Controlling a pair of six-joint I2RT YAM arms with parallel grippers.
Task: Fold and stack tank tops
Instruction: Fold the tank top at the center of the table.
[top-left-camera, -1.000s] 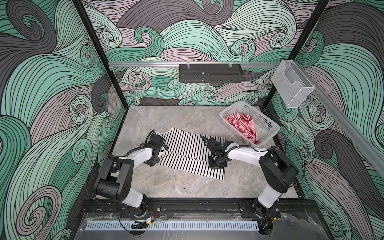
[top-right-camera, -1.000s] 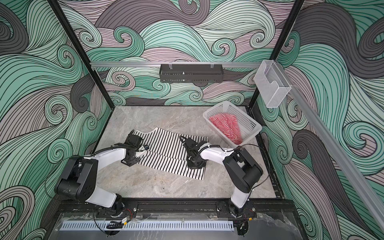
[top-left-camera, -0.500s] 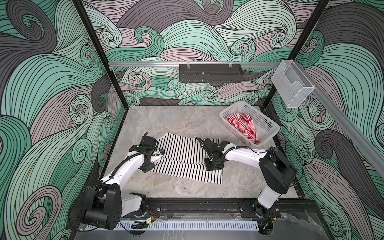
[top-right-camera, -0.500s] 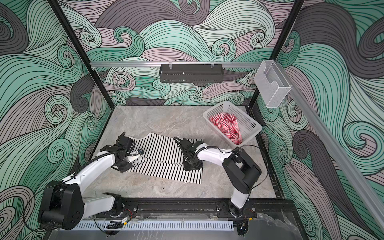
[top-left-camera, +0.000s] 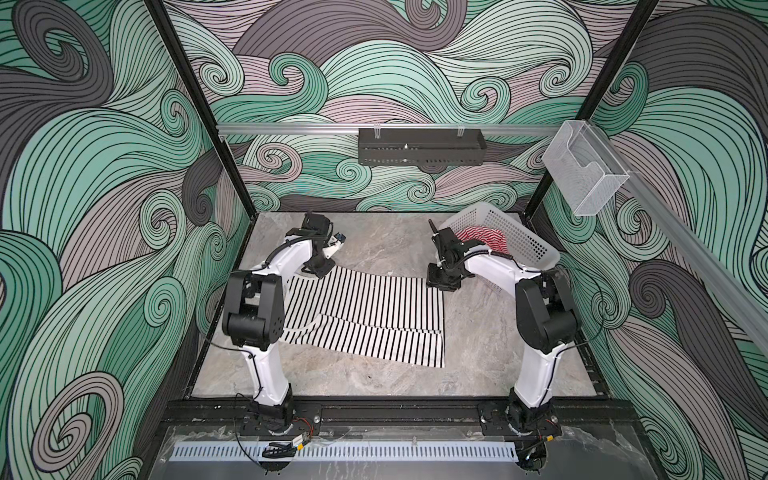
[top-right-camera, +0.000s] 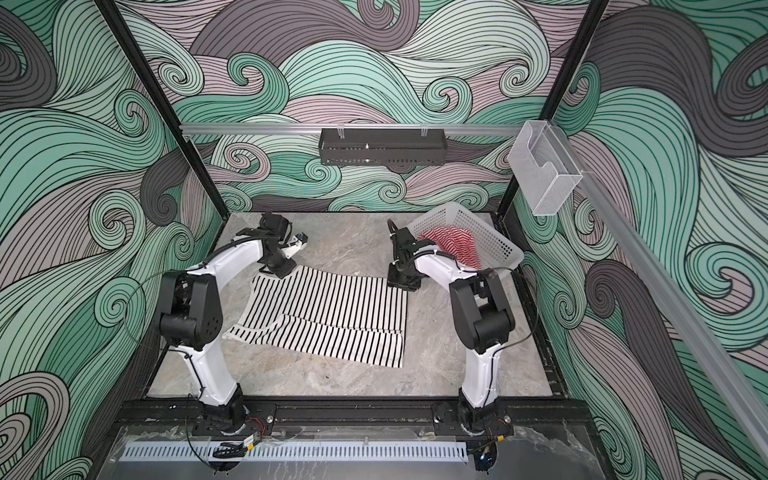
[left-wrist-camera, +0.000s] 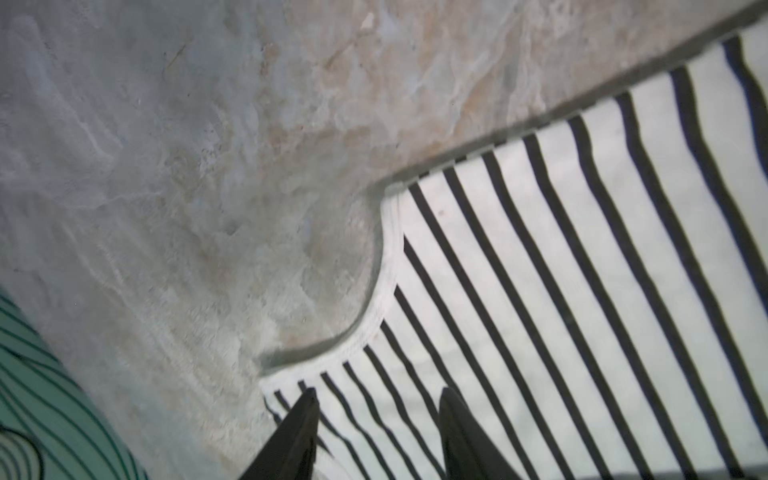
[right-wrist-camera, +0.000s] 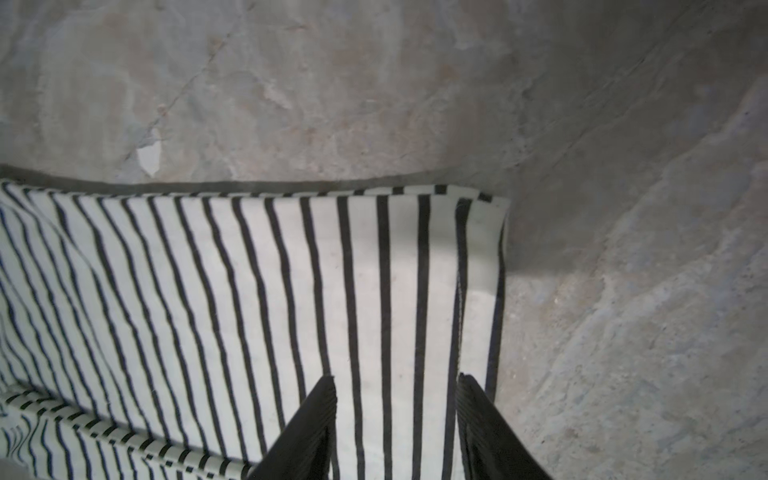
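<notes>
The marble desk (top-left-camera: 382, 245) carries the black-and-white tank top (top-left-camera: 365, 307) at its middle, spread flat with its stripes running front to back. An upper layer lies doubled over a lower one, and a band of the lower layer shows along the near edge. A second earlier the top lay much as it does now; its far edge runs nearly level with the back wall. The white perforated basket (top-left-camera: 528, 245) sits tilted at the far right corner, where it was before, with the red-and-white tank top (top-left-camera: 484, 239) bunched inside it.

Both arms have swung away from the front of the desk and now reach to the top's far edge. The left tool (top-left-camera: 318, 270) points down at the far left corner, by the curved white-trimmed armhole seen in the left wrist view. Its fingers (left-wrist-camera: 299, 432) stand apart over the cloth, gripping nothing. The right tool (top-left-camera: 442, 282) is at the far right corner — a second ago it was down on the stripes nearer the front. In the right wrist view its jaws are parted too, and the folded corner lies flat on the desk beneath them, unheld.
</notes>
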